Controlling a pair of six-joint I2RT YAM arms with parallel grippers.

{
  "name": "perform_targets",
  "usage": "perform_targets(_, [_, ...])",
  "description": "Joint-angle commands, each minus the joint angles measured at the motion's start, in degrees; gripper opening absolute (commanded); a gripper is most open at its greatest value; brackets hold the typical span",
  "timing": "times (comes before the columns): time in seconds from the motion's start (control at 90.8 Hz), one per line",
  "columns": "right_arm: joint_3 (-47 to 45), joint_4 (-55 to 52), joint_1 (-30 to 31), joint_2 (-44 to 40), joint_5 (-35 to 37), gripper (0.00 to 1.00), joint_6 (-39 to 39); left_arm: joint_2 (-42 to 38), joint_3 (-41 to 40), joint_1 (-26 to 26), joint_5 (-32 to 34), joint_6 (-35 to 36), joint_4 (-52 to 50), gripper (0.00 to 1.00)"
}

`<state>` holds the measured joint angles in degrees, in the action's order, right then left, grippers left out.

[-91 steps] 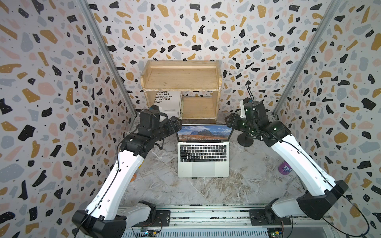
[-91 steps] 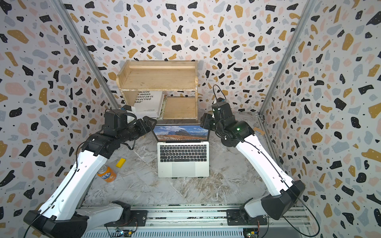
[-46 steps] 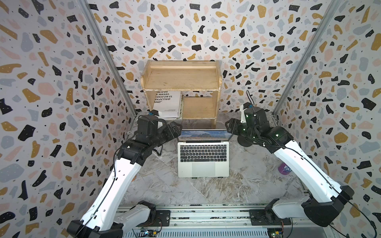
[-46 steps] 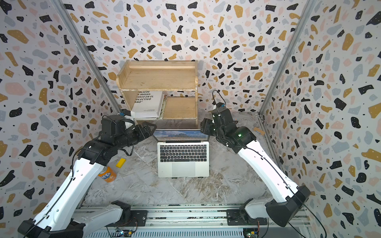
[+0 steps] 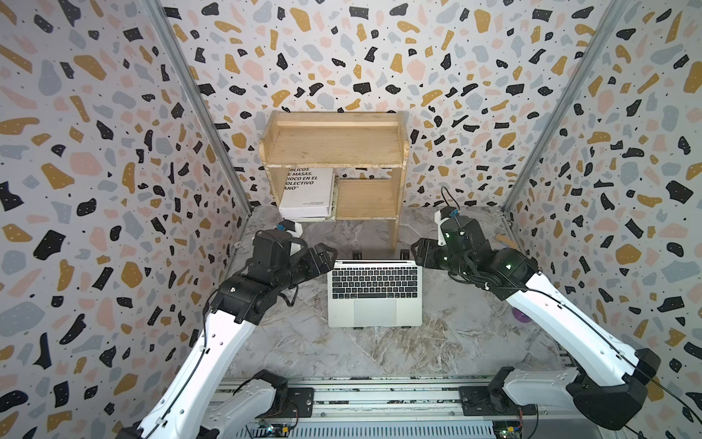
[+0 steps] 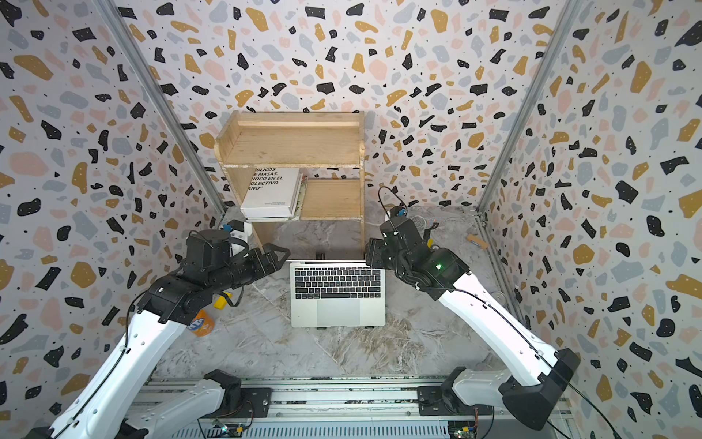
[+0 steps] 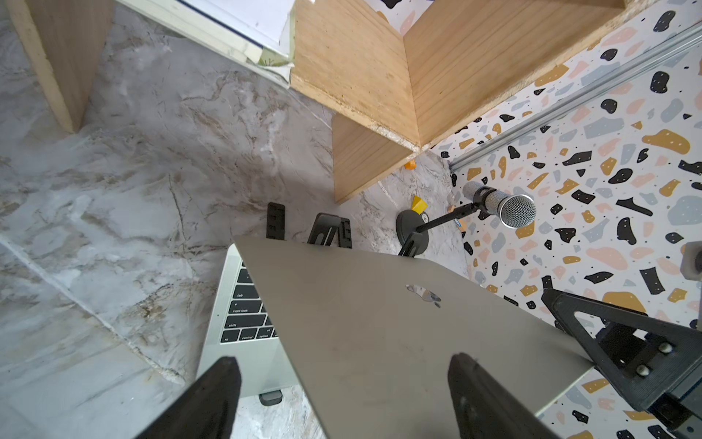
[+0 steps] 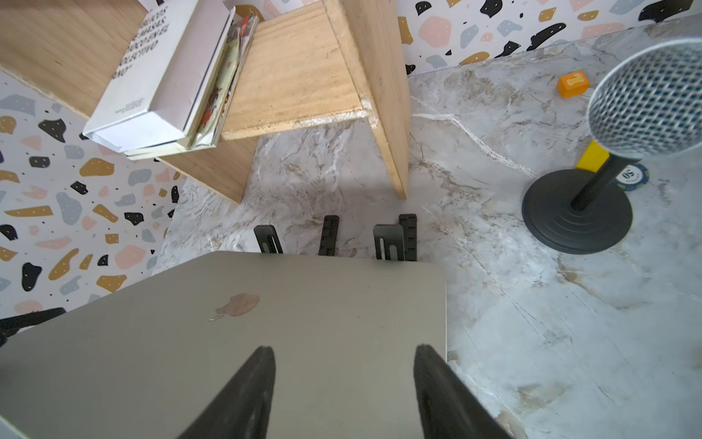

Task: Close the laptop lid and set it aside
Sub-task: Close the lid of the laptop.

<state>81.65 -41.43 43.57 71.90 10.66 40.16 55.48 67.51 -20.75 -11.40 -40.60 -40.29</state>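
Two grippers, one lid halfway shut

A second ago the mountain picture on the screen faced up; now the lid [image 5: 374, 261] is only a thin edge above the keyboard [image 5: 374, 283], mid-frame in both top views. The laptop [image 5: 374, 311] sits where it was, at the centre of the table [image 5: 380, 353]. The left gripper [image 7: 342, 384] stands wide and the right gripper [image 8: 342, 368] less so. Both are empty, with fingers [image 8: 247, 387] over the lid's silver back; I cannot tell if they touch it. Closing looks under way, and setting aside is still to come
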Motion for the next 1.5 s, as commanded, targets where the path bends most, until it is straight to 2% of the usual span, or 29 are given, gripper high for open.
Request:
perform_targets(0.0, [-2.3,-4.5,1.3,-1.2,2.4,0.63,0.4,-1.8,-2.4,-0.4,0.5,0.1,-2.5,0.87])
perform_targets(0.319, [-7.1,-4.6,4.0,-5.1,4.9,0.63,1.5,-6.0,-8.2,-0.7,-0.2,-0.7,-2.3,0.87])
perform_targets(0.881, [-11.8,-5.6,7.8,-8.8,8.1,0.63,3.1,-10.6,-12.5,-1.0,-0.9,-1.4,-3.6,0.87])
perform_targets(1.487, [-16.4,-6.6,8.4,-11.8,8.9,0.63,3.9,-12.8,-16.7,-1.3,-1.2,-2.1,-3.1,0.87])
